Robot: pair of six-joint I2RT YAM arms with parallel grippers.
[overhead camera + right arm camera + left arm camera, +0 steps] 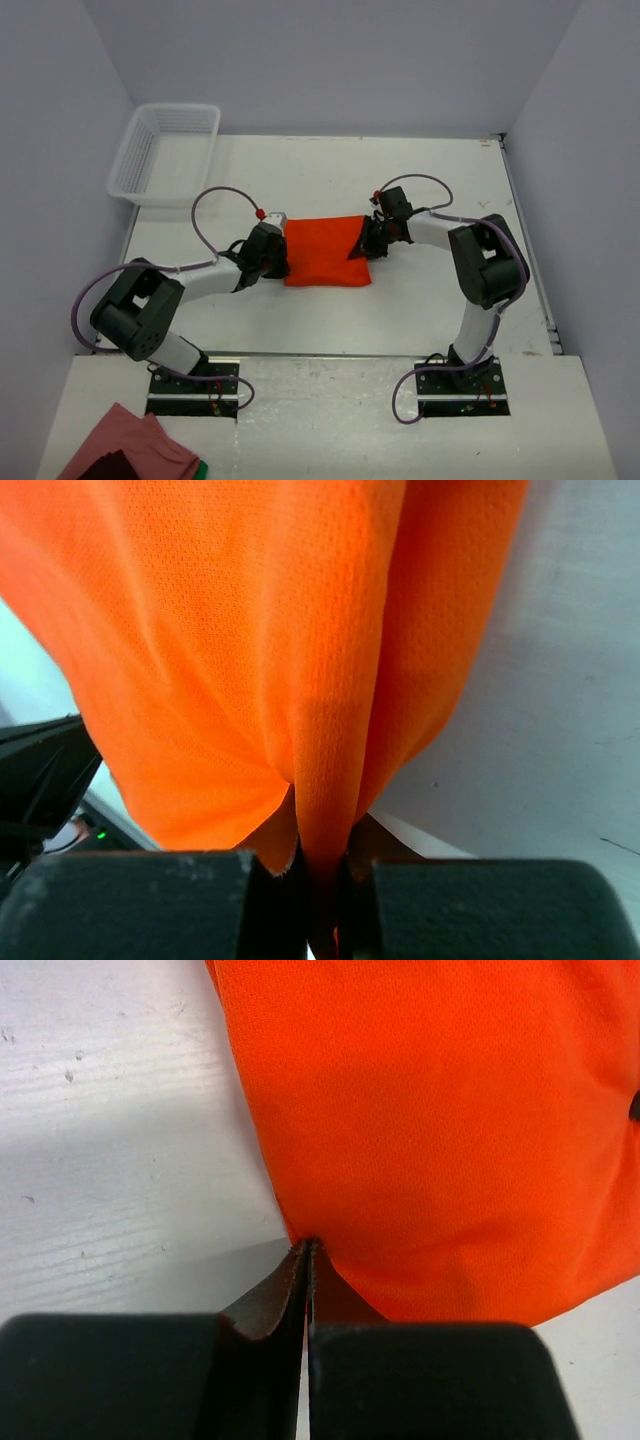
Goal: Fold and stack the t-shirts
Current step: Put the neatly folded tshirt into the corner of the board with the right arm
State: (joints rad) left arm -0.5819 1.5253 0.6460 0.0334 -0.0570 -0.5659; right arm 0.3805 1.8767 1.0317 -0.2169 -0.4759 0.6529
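One bright orange-red t-shirt lies folded into a rough rectangle at the middle of the table. My left gripper is low at its left edge. In the left wrist view the jaws are pressed together with their tips pinching the very edge of the shirt. My right gripper is at the shirt's right edge. In the right wrist view it is shut on a gathered fold of the shirt, which hangs bunched in front of the fingers.
A white mesh basket stands at the far left corner of the table. A dull pink-red cloth lies on the near platform at the bottom left, beside the left arm's base. Grey walls close in the table on three sides.
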